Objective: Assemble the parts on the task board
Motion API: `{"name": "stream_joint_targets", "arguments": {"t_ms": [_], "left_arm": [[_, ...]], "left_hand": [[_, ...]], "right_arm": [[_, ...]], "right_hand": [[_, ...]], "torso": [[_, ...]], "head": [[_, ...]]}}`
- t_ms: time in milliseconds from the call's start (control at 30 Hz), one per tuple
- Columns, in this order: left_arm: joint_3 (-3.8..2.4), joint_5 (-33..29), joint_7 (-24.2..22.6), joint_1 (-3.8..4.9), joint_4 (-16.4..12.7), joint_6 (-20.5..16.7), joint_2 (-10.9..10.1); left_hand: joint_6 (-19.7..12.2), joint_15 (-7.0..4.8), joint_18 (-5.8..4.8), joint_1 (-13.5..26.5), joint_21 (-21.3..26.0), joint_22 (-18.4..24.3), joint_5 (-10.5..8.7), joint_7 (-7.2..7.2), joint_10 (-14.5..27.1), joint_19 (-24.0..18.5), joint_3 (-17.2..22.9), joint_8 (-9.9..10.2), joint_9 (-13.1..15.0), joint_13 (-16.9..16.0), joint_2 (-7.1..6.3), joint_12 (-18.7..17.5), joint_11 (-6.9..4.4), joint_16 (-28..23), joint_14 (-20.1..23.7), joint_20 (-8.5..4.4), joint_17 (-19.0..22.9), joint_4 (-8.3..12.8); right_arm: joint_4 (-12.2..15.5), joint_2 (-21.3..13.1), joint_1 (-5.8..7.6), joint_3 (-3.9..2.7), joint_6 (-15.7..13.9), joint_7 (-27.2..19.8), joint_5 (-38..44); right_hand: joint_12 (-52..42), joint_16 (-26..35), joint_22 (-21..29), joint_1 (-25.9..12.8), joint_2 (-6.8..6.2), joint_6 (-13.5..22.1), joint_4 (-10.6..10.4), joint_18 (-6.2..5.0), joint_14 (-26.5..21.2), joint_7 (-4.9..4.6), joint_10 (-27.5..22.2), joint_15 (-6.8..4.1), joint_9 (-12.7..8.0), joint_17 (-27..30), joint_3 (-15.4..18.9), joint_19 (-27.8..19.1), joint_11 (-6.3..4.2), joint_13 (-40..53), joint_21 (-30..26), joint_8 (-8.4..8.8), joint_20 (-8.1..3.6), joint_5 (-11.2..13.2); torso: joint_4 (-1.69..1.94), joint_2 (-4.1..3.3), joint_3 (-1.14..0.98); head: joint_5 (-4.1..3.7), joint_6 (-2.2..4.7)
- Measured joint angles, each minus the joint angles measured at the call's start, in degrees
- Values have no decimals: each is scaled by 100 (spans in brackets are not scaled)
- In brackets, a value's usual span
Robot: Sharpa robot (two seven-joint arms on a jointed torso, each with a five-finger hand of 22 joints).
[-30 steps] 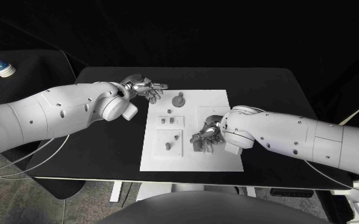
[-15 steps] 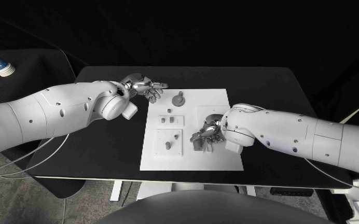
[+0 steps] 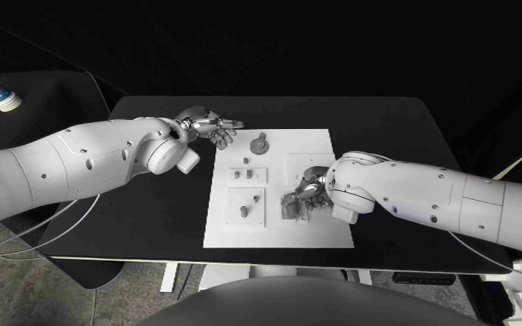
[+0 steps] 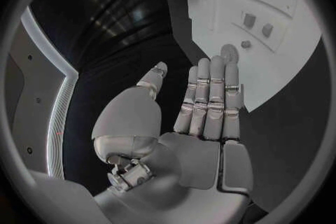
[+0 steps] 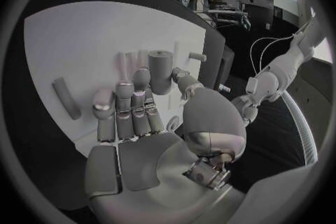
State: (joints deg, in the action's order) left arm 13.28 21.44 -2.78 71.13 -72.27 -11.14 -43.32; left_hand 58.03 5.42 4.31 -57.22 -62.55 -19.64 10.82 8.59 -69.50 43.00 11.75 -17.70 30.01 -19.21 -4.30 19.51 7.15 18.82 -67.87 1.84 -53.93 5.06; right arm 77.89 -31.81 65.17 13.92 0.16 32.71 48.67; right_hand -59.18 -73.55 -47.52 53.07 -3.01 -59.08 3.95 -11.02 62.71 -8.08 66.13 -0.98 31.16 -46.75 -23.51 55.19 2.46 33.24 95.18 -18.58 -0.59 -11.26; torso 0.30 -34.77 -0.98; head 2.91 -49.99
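Black table (image 3: pixel 163 213) below, dark room beyond, and the white task board (image 3: pixel 315 235) sits mid-table. From the head camera: the left hand (image 3: pixel 212 128) hovers just off the board's far-left corner, fingers spread, carrying nothing. The right hand (image 3: pixel 302 196) is down over the board's middle, fingers bent toward the parts. A round disc part (image 3: pixel 260 146) lies at the far end of the board; two raised square blocks (image 3: pixel 246 207) on the board's left side carry small pegs (image 3: pixel 244 211) standing in them.

Over to the left wrist camera: left hand (image 4: pixel 203 117) flat and wide, fingers straight, empty, with the disc part (image 4: pixel 229 53) just past its fingertips on the board (image 4: pixel 280 67).

Right wrist camera now: the right hand (image 5: pixel 147 123) reaches for an upright cylinder part (image 5: pixel 159 71); thumb and a fingertip flank it, though whether they actually pinch it I cannot tell. A short rod (image 5: pixel 66 98) lies flat on the board (image 5: pixel 77 45) nearby.

Risk, as I judge it: a loose pinch could tip that cylinder or let it slip, and the bent fingers could knock neighbouring pegs.
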Motion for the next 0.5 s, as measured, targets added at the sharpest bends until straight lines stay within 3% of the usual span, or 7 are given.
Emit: {"name": "stream_joint_targets", "arguments": {"t_ms": [500], "left_arm": [[0, -1, 6, 0, -1, 5, 8]], "left_hand": [[0, 0, -1, 0, 0, 0, 0, 0, 0, 0, 0, 0, 0, 0, 0, 0, 0, 0, 0, 0, 1, 0]], "right_arm": [[-25, 53, -1, 6, -3, 43, 68]], "right_hand": [[0, 0, -12, -124, -18, 0, -48, 0, 0, 1, 0, 0, 19, -1, -48, 1, 0, -6, 0, -39, 3, 3]], "torso": [[3, -1, 7]], "head": [[-4, 0]]}}
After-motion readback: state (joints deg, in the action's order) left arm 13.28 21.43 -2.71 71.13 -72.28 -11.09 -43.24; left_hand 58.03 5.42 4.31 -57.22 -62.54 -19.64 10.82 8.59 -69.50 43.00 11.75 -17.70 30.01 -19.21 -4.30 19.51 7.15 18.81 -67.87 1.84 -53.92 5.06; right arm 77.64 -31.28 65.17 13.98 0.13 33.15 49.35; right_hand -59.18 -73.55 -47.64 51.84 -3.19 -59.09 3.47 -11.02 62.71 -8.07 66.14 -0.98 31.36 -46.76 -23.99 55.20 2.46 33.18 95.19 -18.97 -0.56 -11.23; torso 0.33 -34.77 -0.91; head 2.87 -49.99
